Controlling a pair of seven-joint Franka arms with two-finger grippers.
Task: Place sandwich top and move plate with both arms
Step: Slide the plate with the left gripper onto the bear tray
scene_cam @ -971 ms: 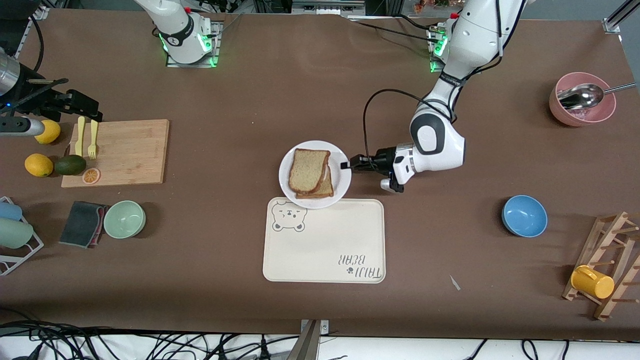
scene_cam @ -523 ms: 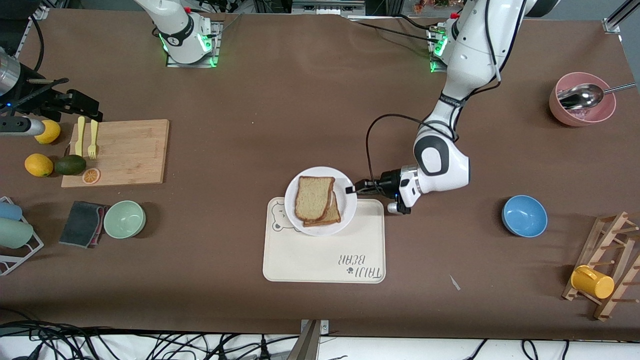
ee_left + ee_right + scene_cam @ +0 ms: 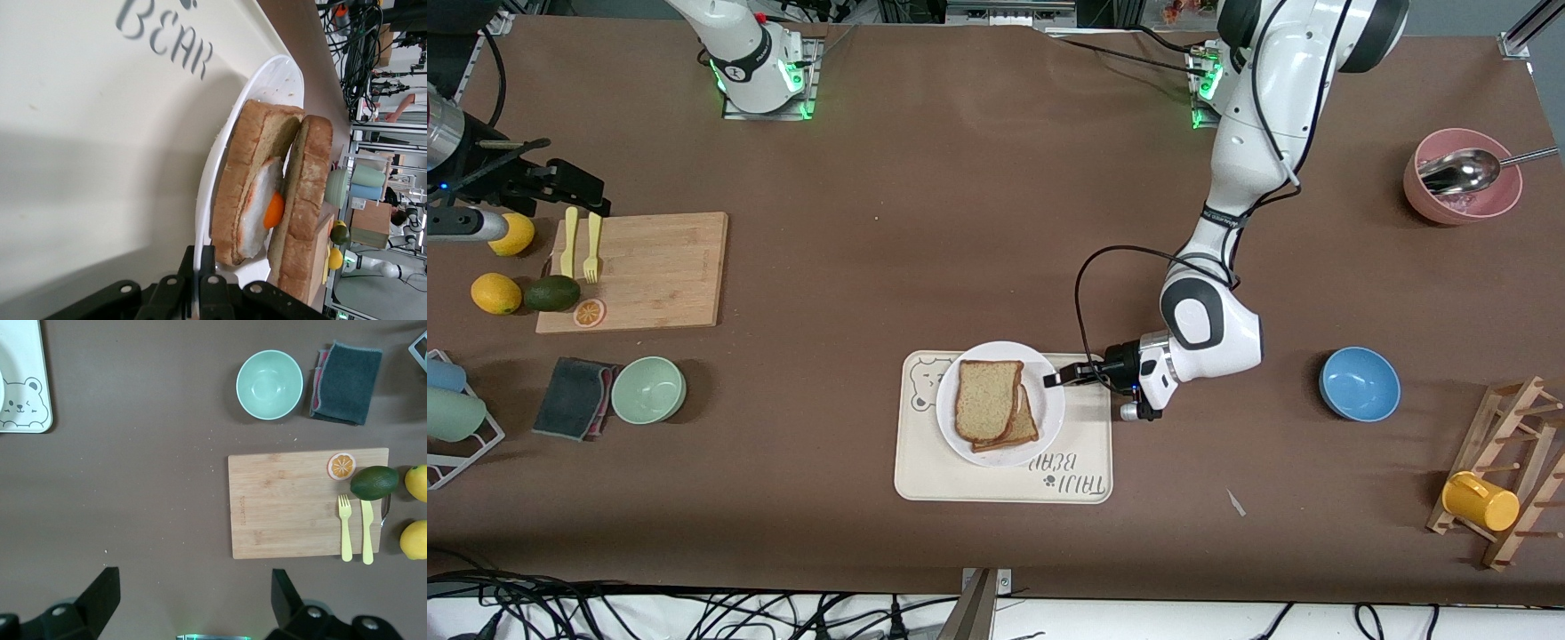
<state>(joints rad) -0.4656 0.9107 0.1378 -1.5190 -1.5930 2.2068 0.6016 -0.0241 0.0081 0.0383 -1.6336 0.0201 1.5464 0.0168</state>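
Brown tabletop carries the bear-print tray (image 3: pixel 1003 427); over it our left gripper (image 3: pixel 1055 380) pinches the plate (image 3: pixel 1000 404) rim, sandwich top (image 3: pixel 986 399) askew. A tilt could slide it. Our right gripper (image 3: pixel 193 597) waits, fingers spread, empty.

you only get a sliver of the fried egg (image 3: pixel 261 210) between the sandwich top (image 3: pixel 301 207) and the lower slice (image 3: pixel 243 187) (from the front it's fully covered). the left gripper shows just its fingertips, and the tray (image 3: pixel 23 380) is cut off.
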